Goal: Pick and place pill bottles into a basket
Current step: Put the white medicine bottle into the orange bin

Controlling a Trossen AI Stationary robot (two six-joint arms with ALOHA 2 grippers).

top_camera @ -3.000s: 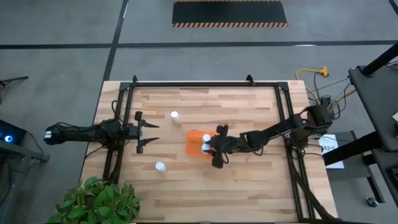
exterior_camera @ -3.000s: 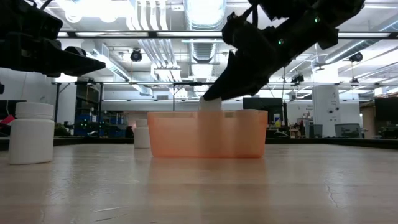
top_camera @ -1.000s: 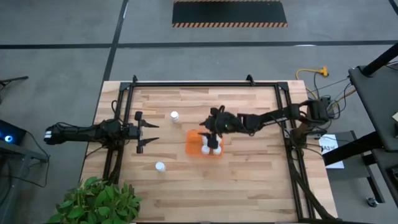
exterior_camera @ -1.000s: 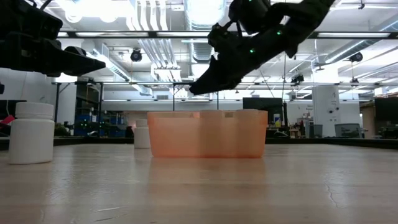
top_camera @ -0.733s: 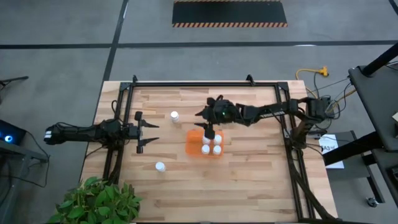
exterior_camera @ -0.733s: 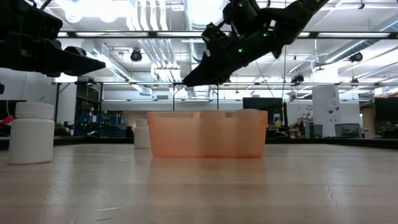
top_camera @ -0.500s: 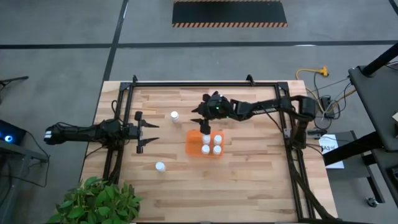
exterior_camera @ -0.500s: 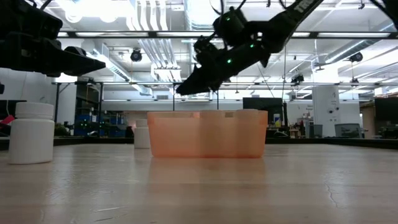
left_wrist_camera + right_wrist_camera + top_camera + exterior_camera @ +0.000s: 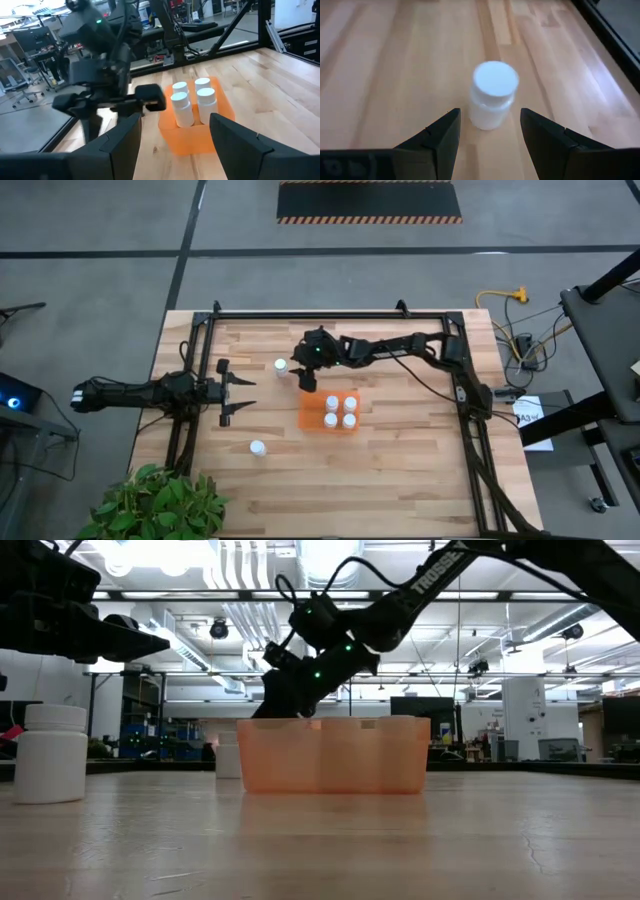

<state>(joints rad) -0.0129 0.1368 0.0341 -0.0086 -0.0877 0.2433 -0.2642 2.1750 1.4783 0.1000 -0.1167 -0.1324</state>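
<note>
The right end effector hung above the wooden counter just beside the orange basket, on the side facing a lone pill bottle. Its fingers were spread wide and held nothing; in the right wrist view that upright white bottle stood ahead of them, lined up with the gap between them but not yet inside it.

The basket sat near the middle of the counter with four white-capped pill bottles standing in it, two by two, filling the end nearer the right arm; the other end showed bare orange. The left wrist view showed all four of these bottles upright in the basket.

A second loose pill bottle stood on the counter to the left, well apart from the basket.

The left end effector waited at the left side of the counter, its fingers wide apart and empty, pointing toward the basket.
</note>
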